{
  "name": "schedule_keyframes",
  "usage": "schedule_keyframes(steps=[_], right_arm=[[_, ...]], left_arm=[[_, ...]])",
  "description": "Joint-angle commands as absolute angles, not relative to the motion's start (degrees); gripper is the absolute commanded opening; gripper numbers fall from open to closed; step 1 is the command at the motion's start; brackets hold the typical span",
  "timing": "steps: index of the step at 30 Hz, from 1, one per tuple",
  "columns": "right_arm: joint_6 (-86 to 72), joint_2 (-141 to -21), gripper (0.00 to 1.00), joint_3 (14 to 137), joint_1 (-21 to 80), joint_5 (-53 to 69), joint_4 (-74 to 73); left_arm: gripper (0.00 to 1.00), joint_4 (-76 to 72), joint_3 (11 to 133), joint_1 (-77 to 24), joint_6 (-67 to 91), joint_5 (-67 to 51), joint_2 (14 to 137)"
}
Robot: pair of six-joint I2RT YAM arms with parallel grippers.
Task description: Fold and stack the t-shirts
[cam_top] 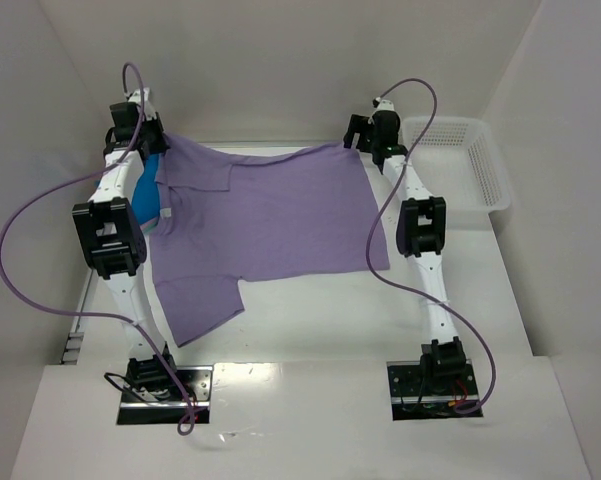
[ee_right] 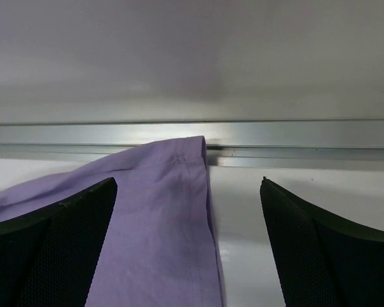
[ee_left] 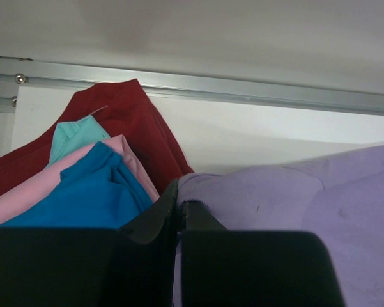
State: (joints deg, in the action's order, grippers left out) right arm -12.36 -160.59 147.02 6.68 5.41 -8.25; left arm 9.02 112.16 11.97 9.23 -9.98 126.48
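Note:
The lavender-purple t-shirt point(cam_top: 260, 220) lies spread on the white table between the arms. My left gripper point(cam_top: 150, 140) is at its far left corner, shut on a pinch of the purple cloth point(ee_left: 255, 192). My right gripper point(cam_top: 365, 135) is at the far right corner, open, its fingers point(ee_right: 70, 224) on either side of the shirt's hem point(ee_right: 172, 211) without holding it. A stack of folded shirts sits left of the purple one: blue point(ee_left: 83, 198) on top, then pink point(ee_left: 32, 188), then red point(ee_left: 124, 121). The blue one point(cam_top: 145, 190) shows under the left arm.
A white plastic mesh basket point(cam_top: 460, 165) stands at the far right. An aluminium rail point(ee_right: 275, 134) runs along the table's back edge in front of the white wall. A teal tag or cloth point(ee_left: 73, 137) peeks out between the red and pink shirts.

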Motion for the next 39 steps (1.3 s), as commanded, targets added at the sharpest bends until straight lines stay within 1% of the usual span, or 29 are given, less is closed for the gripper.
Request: schedule_keyframes(steps=[1,3,4,6,9,15,17,19,20,21,26,27,29,30,31,32,34,35,36,37,38,39], right_arm=[[-14.2,-161.7,0.98,153.5,7.6,2.7,-11.5],[-15.6,-161.7,0.98,154.0,7.6,2.7,-11.5],[-16.3,-162.3,0.95,154.0,7.6,2.7,-11.5],[-17.1,-163.6,0.95,156.8,8.2,1.7,-13.4],[-17.1,-163.6,0.95,156.8,8.2,2.8,-13.4],[-19.9,-164.2,0.95,158.6,8.2,4.1,-18.6],[-21.2,-164.7,0.92,158.6,8.2,4.1,-18.6],[-21.2,-164.7,0.92,159.3,8.2,4.1,-19.2],[-21.7,-164.7,0.89,159.3,8.2,4.7,-19.2],[-22.2,-164.7,0.87,159.9,7.7,4.7,-20.4],[-22.9,-162.3,0.89,163.4,7.6,4.7,-28.4],[-21.2,-158.1,0.85,161.7,8.3,4.0,-30.9],[-19.7,-154.1,0.81,157.8,9.1,3.2,-31.5],[-18.2,-150.1,0.72,152.6,10.1,2.1,-31.5],[-18.2,-148.1,0.68,147.5,11.2,1.3,-32.0],[-18.2,-146.4,0.65,145.1,11.7,0.5,-32.0],[-17.6,-143.1,0.65,140.1,12.6,-0.7,-32.8],[-17.6,-139.7,0.65,134.4,13.4,-1.2,-33.3],[-17.6,-137.8,0.69,131.3,13.4,-2.4,-33.3],[-18.4,-134.0,0.70,124.9,14.1,-3.0,-32.6],[-19.0,-131.9,0.71,121.6,14.1,-3.7,-32.0],[-20.0,-127.3,0.71,114.8,14.1,-4.5,-30.3]], left_arm=[[0.00,7.8,115.3,12.4,10.2,-13.7,127.3],[0.00,8.3,115.3,12.4,10.2,-13.7,127.3],[0.00,8.3,115.3,12.4,10.2,-13.7,127.3],[0.00,8.3,115.8,12.4,10.2,-14.2,127.3],[0.00,8.9,116.4,12.4,10.2,-14.2,127.3],[0.00,9.4,116.4,12.4,10.2,-14.2,126.2],[0.00,9.4,116.4,12.4,10.2,-14.2,126.2],[0.00,9.4,116.4,12.4,10.2,-14.2,126.2],[0.00,9.4,116.4,12.4,10.2,-13.7,126.2],[0.00,9.4,116.4,12.4,10.2,-13.7,125.7],[0.00,9.4,116.4,12.4,10.2,-13.7,125.7],[0.00,9.4,116.4,12.4,10.2,-13.7,125.7],[0.00,9.4,116.4,12.4,10.2,-13.7,126.2],[0.00,9.4,116.4,12.4,10.2,-13.7,126.2],[0.00,9.4,116.4,12.4,10.2,-13.7,126.2],[0.00,9.4,116.4,12.4,10.7,-13.7,126.2],[0.00,8.9,115.8,12.4,10.7,-13.7,126.2],[0.00,8.9,115.8,12.4,10.7,-14.2,126.7],[0.00,8.9,115.3,12.4,10.7,-14.2,126.7],[0.00,8.3,114.8,12.4,10.7,-14.2,126.7],[0.00,8.3,114.8,12.4,10.7,-14.2,126.7],[0.00,8.3,114.8,12.4,10.7,-14.8,126.7]])
